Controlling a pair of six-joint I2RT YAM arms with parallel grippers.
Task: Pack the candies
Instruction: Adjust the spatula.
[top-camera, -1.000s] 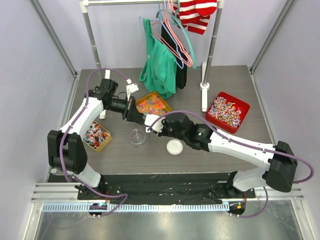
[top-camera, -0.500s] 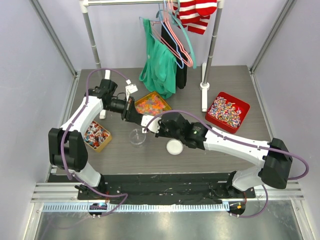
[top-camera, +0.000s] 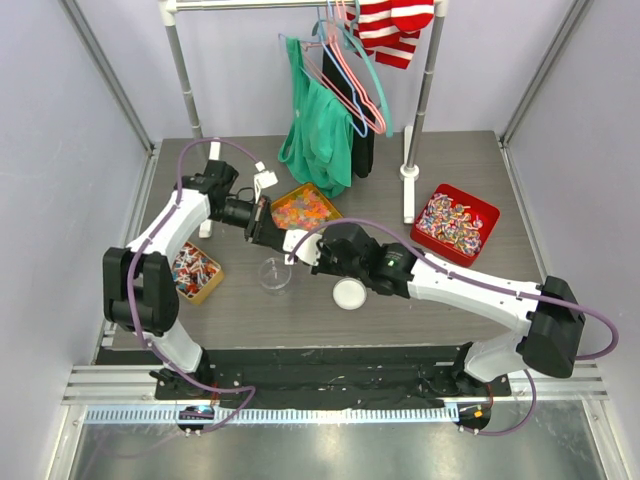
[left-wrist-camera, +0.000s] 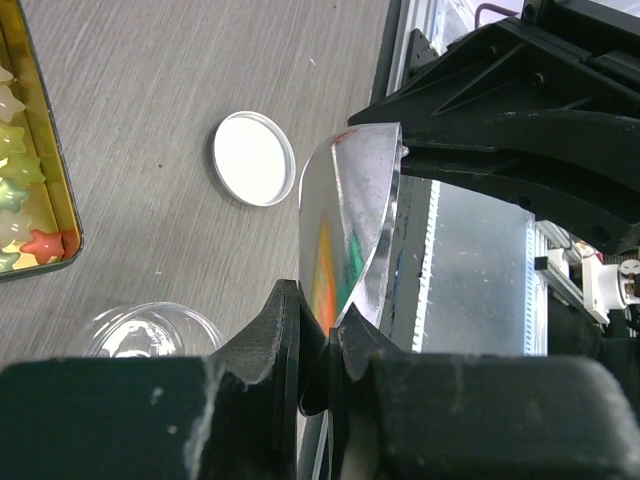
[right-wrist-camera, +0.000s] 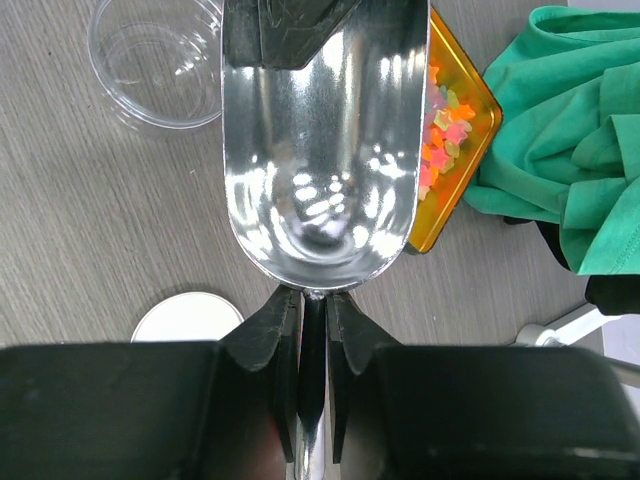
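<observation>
The candies (top-camera: 303, 208) are tiny orange, yellow, green and red pieces in a gold tin (top-camera: 330, 200) at the table's middle back; they also show in the right wrist view (right-wrist-camera: 445, 130). An empty metal scoop (right-wrist-camera: 320, 170) is held between both arms, above the table between the tin and a clear cup (top-camera: 276, 274). My right gripper (right-wrist-camera: 312, 300) is shut on the scoop's handle. My left gripper (left-wrist-camera: 318, 335) is shut on the scoop's (left-wrist-camera: 350, 220) front rim. The cup (right-wrist-camera: 155, 60) looks empty.
A white lid (top-camera: 350, 293) lies near the cup. A smaller gold tin (top-camera: 192, 272) of wrapped candies sits at the left, a red tray (top-camera: 456, 224) of wrapped candies at the right. A clothes rack with a green garment (top-camera: 318, 140) stands behind.
My right gripper with the scoop has shifted slightly left, closer to my left gripper. The cup, lid and tins have not moved.
</observation>
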